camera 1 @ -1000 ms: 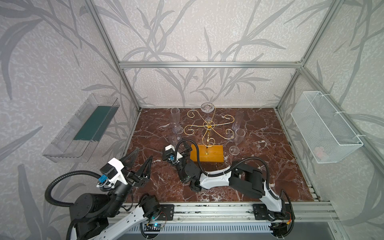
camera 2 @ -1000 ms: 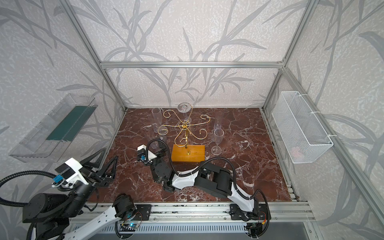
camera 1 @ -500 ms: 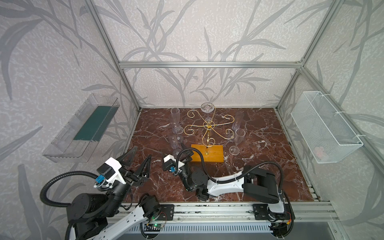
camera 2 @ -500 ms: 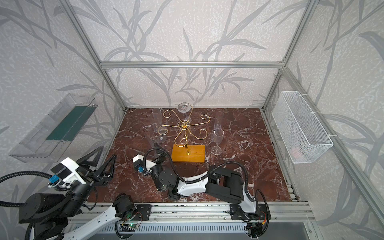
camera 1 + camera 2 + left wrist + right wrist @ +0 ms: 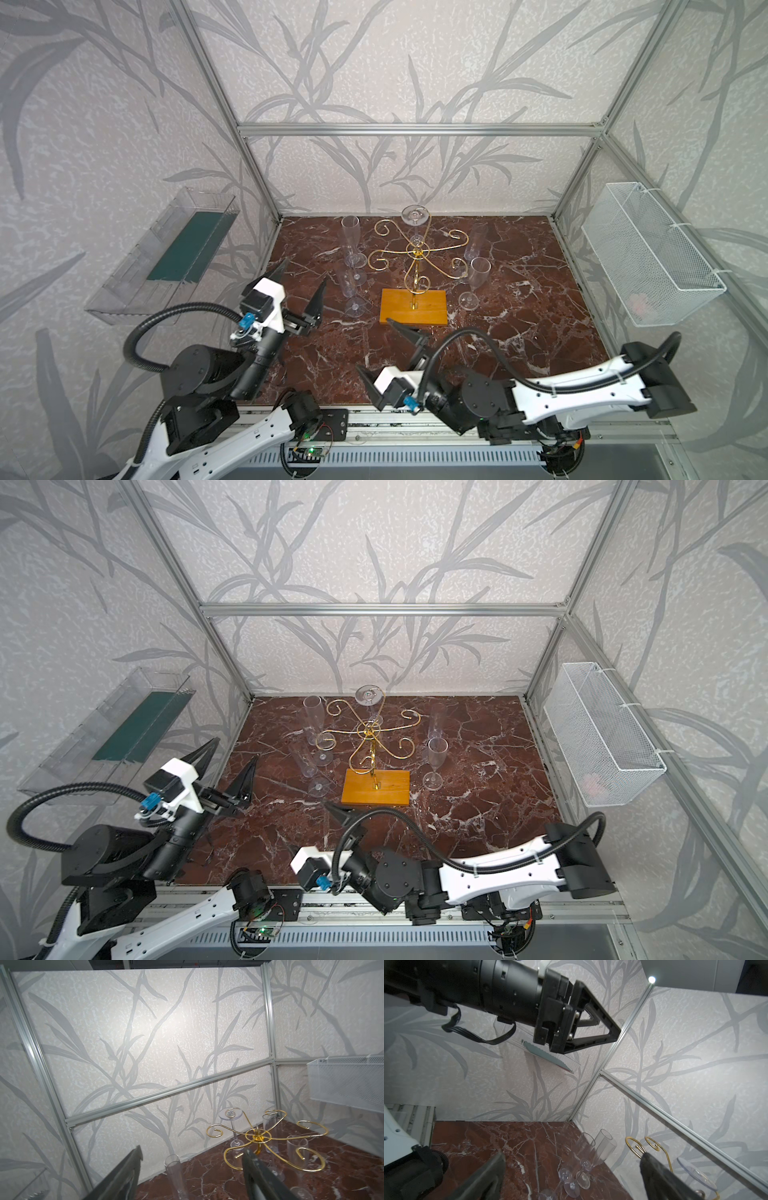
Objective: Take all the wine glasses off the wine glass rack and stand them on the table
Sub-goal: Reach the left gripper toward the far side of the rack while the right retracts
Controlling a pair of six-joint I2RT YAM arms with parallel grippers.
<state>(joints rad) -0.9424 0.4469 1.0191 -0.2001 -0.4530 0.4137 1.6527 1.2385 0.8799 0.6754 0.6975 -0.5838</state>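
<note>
The wine glass rack (image 5: 417,250) (image 5: 370,733) is a gold wire stand on an orange wooden base (image 5: 413,306), at the floor's middle back. One wine glass (image 5: 414,216) (image 5: 368,696) (image 5: 230,1114) hangs upside down from its far arm. My left gripper (image 5: 303,274) (image 5: 235,750) (image 5: 192,1153) hovers left of the rack, open and empty. My right gripper (image 5: 373,344) (image 5: 309,827) (image 5: 574,1157) sits low in front of the base, open and empty.
Clear flutes stand on the marble floor: three left of the rack (image 5: 350,243) (image 5: 348,286) and two to its right (image 5: 476,245) (image 5: 477,276). A white mesh basket (image 5: 648,253) hangs on the right wall. A clear tray (image 5: 166,257) hangs on the left wall.
The right arm has drawn back from the floor's middle toward the front rail. The left gripper has risen, moved toward the rack and spread its jaws wider.
</note>
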